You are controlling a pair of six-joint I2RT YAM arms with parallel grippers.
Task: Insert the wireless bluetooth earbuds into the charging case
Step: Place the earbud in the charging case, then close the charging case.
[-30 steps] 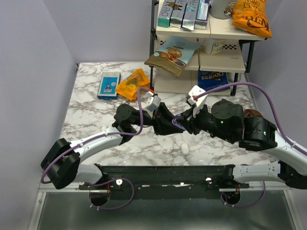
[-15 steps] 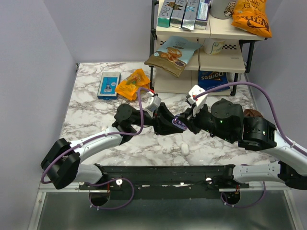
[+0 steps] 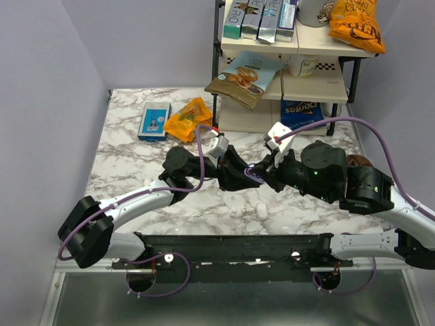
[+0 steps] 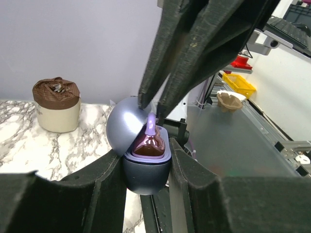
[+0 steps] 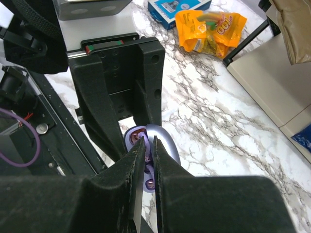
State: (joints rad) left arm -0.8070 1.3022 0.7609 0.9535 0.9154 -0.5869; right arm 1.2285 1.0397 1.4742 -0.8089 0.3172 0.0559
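My left gripper is shut on the charging case, a blue-lilac puck held off the table with its lid swung open. In the left wrist view the left gripper clamps the case body from both sides. My right gripper comes down from above, shut on a lilac earbud whose lower end sits in a glossy pocket of the case. In the right wrist view the right gripper pinches the earbud over the open case. The second earbud cannot be identified.
A small pale piece lies on the marble table near the front rail. A blue box and orange snack bag lie at the back. A snack shelf stands back right. A brown-topped cup stands at right.
The right gripper has shifted slightly with the earbud against the open case. The left gripper has kept the case in the same place.
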